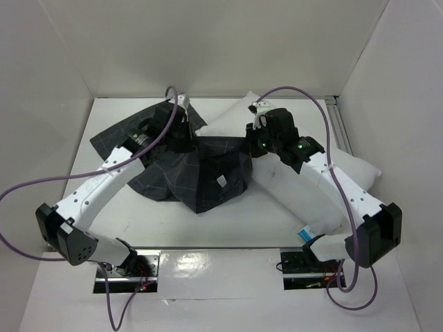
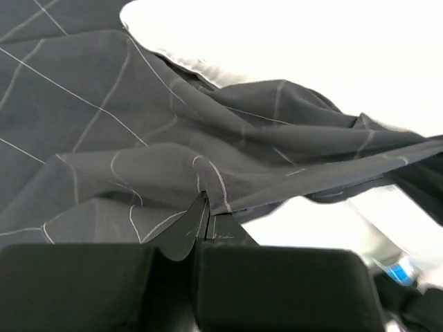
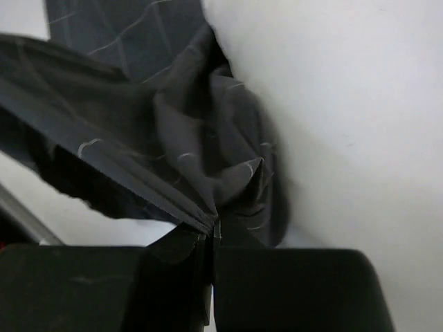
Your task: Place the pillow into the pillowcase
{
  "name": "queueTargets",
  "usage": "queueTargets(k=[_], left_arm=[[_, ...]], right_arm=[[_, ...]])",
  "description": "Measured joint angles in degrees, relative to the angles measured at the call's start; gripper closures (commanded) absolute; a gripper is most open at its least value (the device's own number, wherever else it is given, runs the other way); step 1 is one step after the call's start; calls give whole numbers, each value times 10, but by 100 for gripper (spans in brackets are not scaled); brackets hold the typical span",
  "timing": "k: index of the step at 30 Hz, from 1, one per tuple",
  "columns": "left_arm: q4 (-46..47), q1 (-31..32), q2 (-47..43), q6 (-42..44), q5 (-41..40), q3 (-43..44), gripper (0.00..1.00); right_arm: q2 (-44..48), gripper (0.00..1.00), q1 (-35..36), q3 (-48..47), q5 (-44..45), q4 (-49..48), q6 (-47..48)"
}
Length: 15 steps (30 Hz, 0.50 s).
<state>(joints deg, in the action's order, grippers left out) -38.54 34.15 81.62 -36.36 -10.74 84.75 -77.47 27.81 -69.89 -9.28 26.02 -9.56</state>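
Camera above shows me the pillowcase crumpled in the middle, lapping over the left part of the pillow. Left wrist view: my left gripper is closed, pinching the pillowcase hem. Right wrist view: my right gripper clamps bunched pillowcase folds, just beside the pillow.

Wrinkled matt woven cloth pillowcase, smooth soft white cloth pillow

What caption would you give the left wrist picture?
Jaws shut on the hem of the grey checked pillowcase, with the white pillow behind it.
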Motion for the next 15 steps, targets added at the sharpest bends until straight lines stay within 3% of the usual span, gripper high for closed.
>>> queueTargets(k=[4,15], left_arm=[[-13,-26,-31,2,59,-7,100],[-45,-65,-33,3,92,-6,100]], right_arm=[[38,100,22,2,-18,10,0],[30,100,84,1,33,31,-16]])
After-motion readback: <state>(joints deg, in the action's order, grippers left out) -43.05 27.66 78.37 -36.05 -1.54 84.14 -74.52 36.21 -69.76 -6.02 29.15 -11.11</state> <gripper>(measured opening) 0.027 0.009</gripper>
